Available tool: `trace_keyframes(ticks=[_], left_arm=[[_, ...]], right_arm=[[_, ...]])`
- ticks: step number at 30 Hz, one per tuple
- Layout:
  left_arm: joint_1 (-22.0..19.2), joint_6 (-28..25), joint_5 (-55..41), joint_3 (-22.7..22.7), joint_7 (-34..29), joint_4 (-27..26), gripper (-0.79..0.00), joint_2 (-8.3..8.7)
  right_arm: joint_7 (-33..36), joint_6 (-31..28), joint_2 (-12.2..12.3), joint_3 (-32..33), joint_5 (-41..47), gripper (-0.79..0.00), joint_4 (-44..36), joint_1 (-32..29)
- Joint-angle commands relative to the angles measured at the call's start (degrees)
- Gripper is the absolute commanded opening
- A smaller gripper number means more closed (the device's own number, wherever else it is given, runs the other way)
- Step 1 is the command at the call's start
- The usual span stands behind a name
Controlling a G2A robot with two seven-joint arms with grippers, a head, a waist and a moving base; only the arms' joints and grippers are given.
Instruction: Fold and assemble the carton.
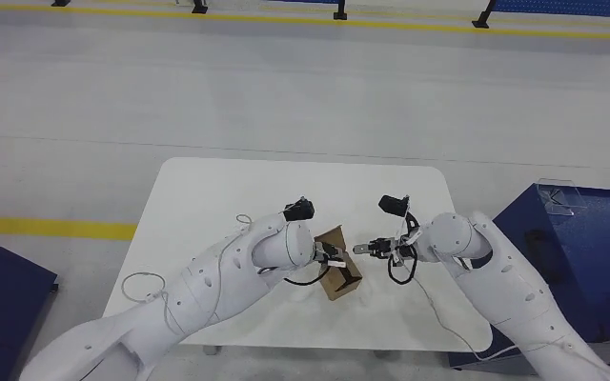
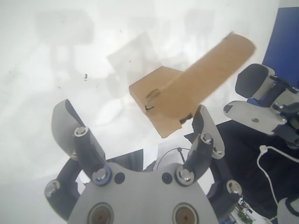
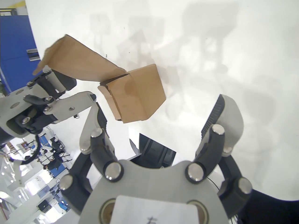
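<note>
I have both arms bent inward toward the carton; left gripper and right gripper stand wide apart, empty.

White table on a grey floor. Just off its right edge there's a blue cabinet, with a clear plastic stand at its far side. Off the left edge, by the front corner, another blue block. 1 yellow floor stripe runs up to the left edge, and a 2nd lies well beyond the back edge.
</note>
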Motion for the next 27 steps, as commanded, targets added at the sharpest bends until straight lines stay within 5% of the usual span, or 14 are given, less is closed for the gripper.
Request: trace_keyframes(ticks=[1, 12, 27], left_arm=[[1.4, -2.7, 2.4, -0.5, 1.3, -2.0, 0.000, 0.83], [6.8, -11.8, 10.1, -4.0, 4.7, -4.4, -0.323, 3.37], [11.0, -16.6, 14.4, -8.1, 4.6, -7.7, -0.566, 3.99]], right_arm=[[0.0, -0.9, 0.4, 2.7, 3.1, 0.000, 0.0, -1.2], [0.0, -2.5, 1.5, 8.3, 7.9, 0.000, -0.6, -5.0], [-1.1, -1.8, 1.8, 9.5, 7.8, 0.000, -2.6, -7.4]])
